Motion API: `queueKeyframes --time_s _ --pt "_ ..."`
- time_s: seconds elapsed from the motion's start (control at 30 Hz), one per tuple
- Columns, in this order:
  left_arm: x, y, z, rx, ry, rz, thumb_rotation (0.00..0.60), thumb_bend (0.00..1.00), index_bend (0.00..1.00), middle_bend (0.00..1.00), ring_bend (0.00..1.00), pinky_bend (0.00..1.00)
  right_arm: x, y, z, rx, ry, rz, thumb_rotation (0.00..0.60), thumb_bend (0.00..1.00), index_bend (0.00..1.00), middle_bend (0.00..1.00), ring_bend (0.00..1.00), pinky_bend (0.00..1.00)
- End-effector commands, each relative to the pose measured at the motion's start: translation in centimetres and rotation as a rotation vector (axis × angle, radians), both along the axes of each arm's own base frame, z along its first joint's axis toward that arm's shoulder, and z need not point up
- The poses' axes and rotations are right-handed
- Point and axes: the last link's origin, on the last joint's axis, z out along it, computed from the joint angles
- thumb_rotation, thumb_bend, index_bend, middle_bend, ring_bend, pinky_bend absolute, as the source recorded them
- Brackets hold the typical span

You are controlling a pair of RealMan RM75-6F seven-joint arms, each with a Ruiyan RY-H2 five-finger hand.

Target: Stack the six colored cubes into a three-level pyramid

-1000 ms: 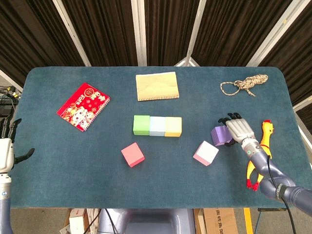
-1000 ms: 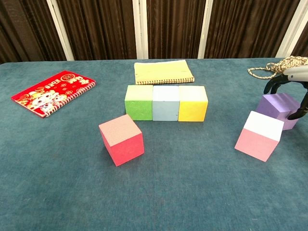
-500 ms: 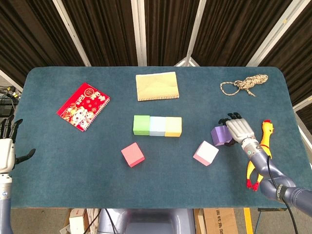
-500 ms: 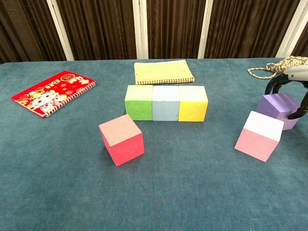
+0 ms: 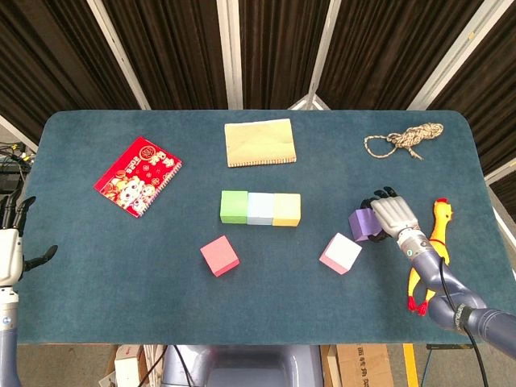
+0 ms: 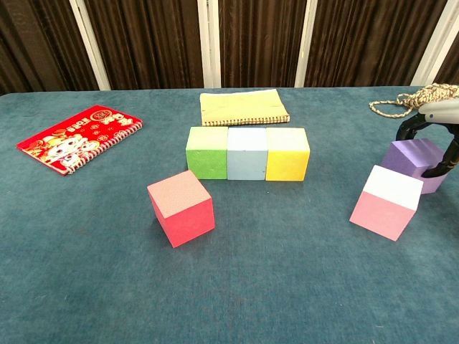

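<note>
Green (image 5: 234, 206), light blue (image 5: 260, 209) and yellow (image 5: 286, 210) cubes stand in a touching row at mid-table; the chest view shows the same green (image 6: 206, 152), blue (image 6: 247, 153) and yellow (image 6: 287, 153) row. A red cube (image 5: 219, 255) (image 6: 181, 208) sits alone in front of it. At the right, a pink cube (image 5: 341, 253) (image 6: 386, 202) lies beside a purple cube (image 5: 363, 224) (image 6: 414, 163). My right hand (image 5: 391, 216) (image 6: 437, 132) wraps over the purple cube, fingers on its far side and thumb on its near side; the cube rests on the table. My left hand (image 5: 10, 250) hangs at the left edge with its fingers spread, holding nothing.
A red spiral notebook (image 5: 137, 176) (image 6: 79, 137) lies at the back left and a tan notebook (image 5: 259, 142) (image 6: 244, 107) behind the row. A coil of rope (image 5: 403, 141) (image 6: 412, 100) sits at the back right. A rubber chicken (image 5: 431, 250) lies by my right forearm.
My right hand's thumb has drawn in against the purple cube's near side. The cubes and my left hand have stayed where they were.
</note>
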Motion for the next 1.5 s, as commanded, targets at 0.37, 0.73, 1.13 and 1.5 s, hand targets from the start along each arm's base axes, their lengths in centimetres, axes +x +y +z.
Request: queueKeyframes --time_s 0.37,0.73,1.13,1.5 --pt "0.0 -0.1 0.1 0.003 0.004 -0.006 0.6 0.2 0.14 0.0 0.0 0.05 1.5 -0.4 1.6 -0.035 -0.02 0.025 0.6 0.36 0.41 0.41 0.18 0.0" --pt "0.0 -0.2 0.1 0.003 0.036 -0.003 0.6 0.2 0.14 0.0 0.0 0.05 11.1 -2.1 4.4 0.007 0.027 0.108 0.6 0.36 0.41 0.44 0.21 0.0" --pt "-0.1 -1.0 2.2 0.104 0.123 -0.022 0.6 0.2 0.15 0.01 0.0 0.04 23.5 -2.4 0.5 -0.132 0.08 -0.102 0.6 0.36 0.41 0.45 0.23 0.0" --pt "-0.2 -0.8 2.1 0.103 0.137 -0.008 0.6 0.2 0.15 0.02 0.0 0.03 29.1 -2.2 -3.3 -0.128 0.188 -0.189 0.6 0.36 0.41 0.45 0.23 0.0"
